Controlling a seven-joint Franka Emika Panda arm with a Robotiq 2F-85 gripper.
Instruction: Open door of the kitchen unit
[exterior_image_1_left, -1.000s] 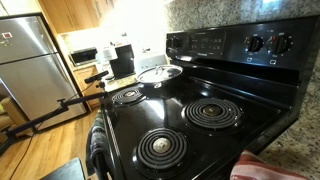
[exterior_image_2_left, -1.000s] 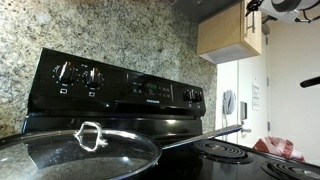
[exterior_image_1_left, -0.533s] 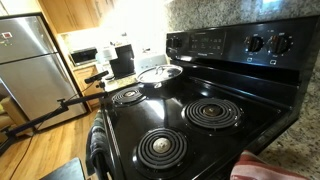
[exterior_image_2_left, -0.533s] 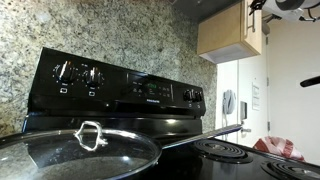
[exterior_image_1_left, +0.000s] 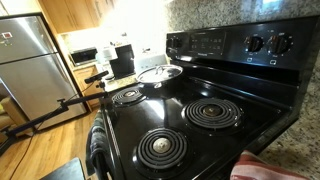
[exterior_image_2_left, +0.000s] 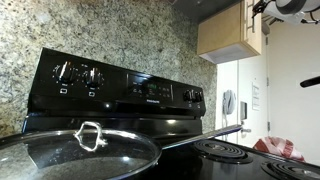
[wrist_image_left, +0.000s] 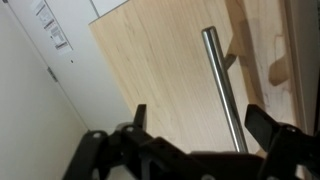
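Note:
In the wrist view a light wooden cabinet door (wrist_image_left: 160, 70) fills the frame, with a vertical metal bar handle (wrist_image_left: 225, 85) on it. My gripper (wrist_image_left: 200, 125) is open, its two black fingers spread wide; the handle's lower end lies between them, nearer the right finger. No contact with the handle shows. In an exterior view the same wooden wall cabinet (exterior_image_2_left: 228, 32) hangs high up, with part of my arm (exterior_image_2_left: 285, 6) at the top edge next to it. The other exterior view does not show the gripper.
A black electric stove (exterior_image_1_left: 190, 120) with coil burners and a control panel (exterior_image_2_left: 120, 85) fills both exterior views. A glass pan lid (exterior_image_2_left: 80, 150) lies on it. A steel fridge (exterior_image_1_left: 30, 65), a red cloth (exterior_image_1_left: 265, 165) and a white wall (wrist_image_left: 40, 110) beside the cabinet.
The arm at the top edge of an exterior view has shifted slightly beside the cabinet. The stove and the lid are unchanged.

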